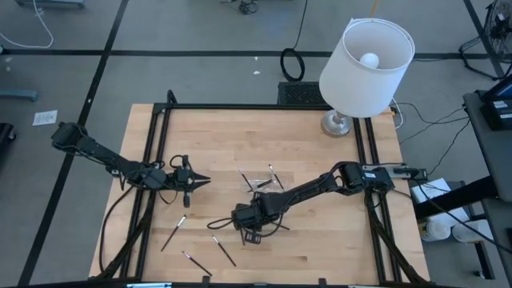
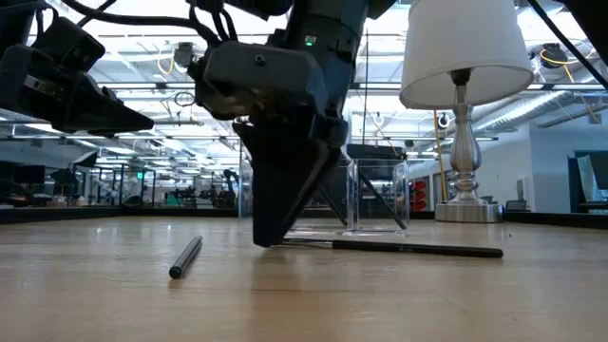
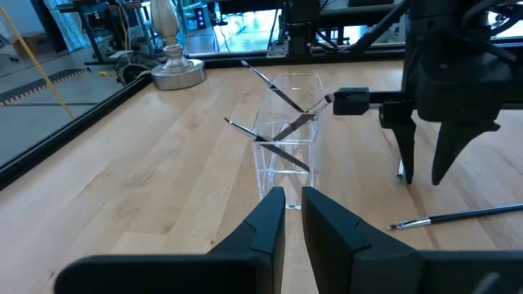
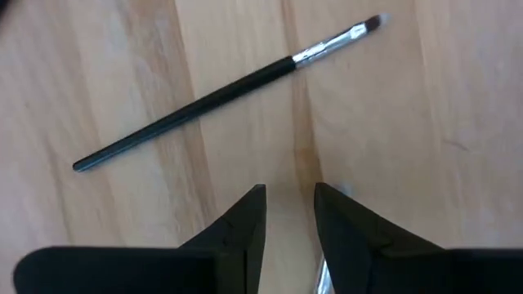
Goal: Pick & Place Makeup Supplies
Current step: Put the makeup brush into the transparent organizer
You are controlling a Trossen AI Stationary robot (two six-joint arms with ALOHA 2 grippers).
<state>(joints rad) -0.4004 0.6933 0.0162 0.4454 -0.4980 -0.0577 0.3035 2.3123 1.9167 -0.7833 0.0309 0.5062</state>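
Hidden: the right gripper [image 2: 271, 237] is covering part of the brush [image 2: 399, 248] under it.
Brush: lying flat on the table [image 1: 240, 152], long axis crosswise in the low view.
Right jaws: pointing down, slightly parted, holding nothing visible.
Left gripper [image 1: 204, 182]: hovering, narrowly parted, empty, facing the tray [image 3: 288, 131].

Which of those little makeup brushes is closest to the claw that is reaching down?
The brush lying flat on the wood right under the right claw. The other brushes lie farther off or stand in the clear tray.
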